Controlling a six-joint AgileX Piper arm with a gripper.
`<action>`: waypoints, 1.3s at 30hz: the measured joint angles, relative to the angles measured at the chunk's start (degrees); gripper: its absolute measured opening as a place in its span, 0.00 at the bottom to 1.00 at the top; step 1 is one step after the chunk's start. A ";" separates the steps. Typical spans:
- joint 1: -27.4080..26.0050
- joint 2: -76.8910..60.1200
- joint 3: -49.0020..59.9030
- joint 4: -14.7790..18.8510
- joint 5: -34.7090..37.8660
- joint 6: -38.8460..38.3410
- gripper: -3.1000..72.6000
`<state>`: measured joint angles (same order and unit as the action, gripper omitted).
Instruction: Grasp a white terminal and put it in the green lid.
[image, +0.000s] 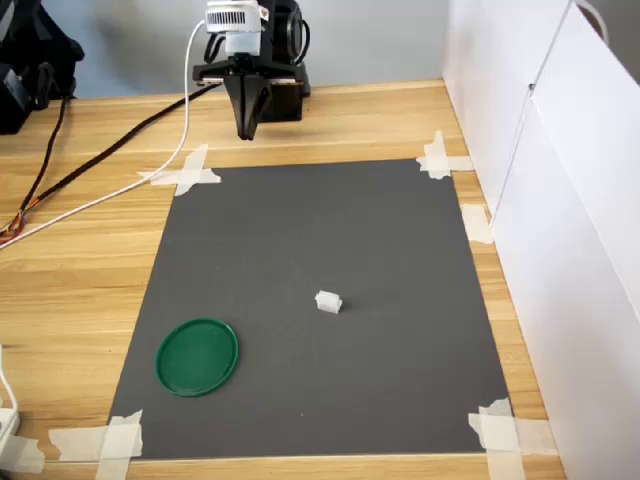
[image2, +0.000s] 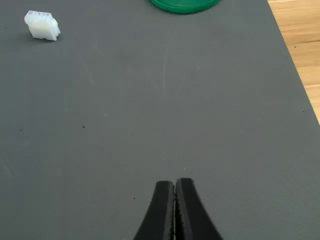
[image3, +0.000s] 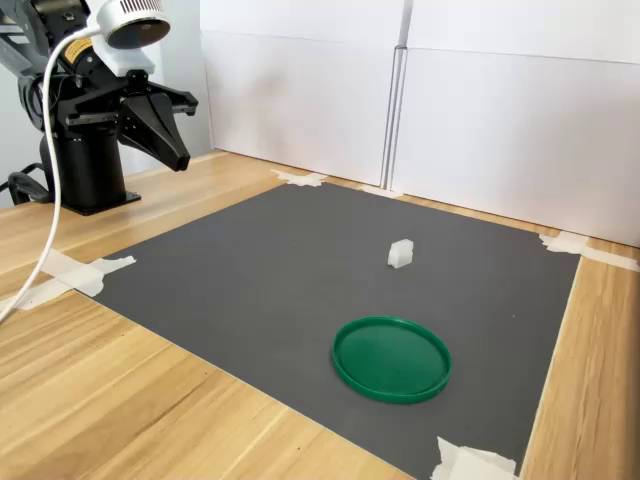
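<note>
One small white terminal, blocky with ribbed cells along one face, sits near the middle of the dark grey mat, apart from the flat round green lid. The gripper hangs over the mat's far edge, its black fingers pressed together and holding nothing.

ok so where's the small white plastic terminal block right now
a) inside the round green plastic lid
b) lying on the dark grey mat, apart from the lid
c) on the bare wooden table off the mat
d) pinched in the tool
b: in both exterior views the small white plastic terminal block lies on the dark grey mat, clear of the round green plastic lid, which holds nothing, while the tool hangs shut and holding nothing near the mat's far edge.
</note>
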<state>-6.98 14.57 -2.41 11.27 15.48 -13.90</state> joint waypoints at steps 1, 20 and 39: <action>0.00 0.00 0.00 0.00 0.00 0.00 0.01; 0.00 2.17 -3.63 -0.93 4.29 0.00 0.01; 0.00 41.42 -33.06 -10.14 3.57 0.00 0.01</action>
<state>-6.98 55.98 -35.48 1.14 19.04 -13.90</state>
